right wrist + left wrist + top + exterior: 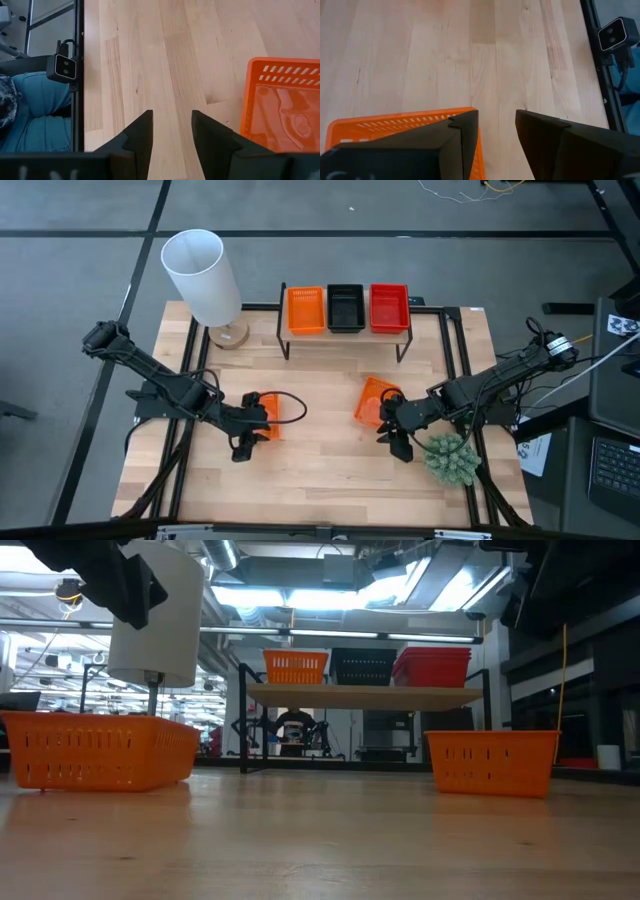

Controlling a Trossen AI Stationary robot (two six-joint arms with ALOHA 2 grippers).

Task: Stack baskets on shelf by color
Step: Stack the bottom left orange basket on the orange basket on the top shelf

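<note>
The shelf carries orange, black and red baskets side by side. Two more orange baskets (both empty) sit on the counter: one under the spread left end effector, another beside the spread right end effector.

I see bare wooden counter between the two loose orange mesh baskets; tall white cylinder blocks far-left.
</note>
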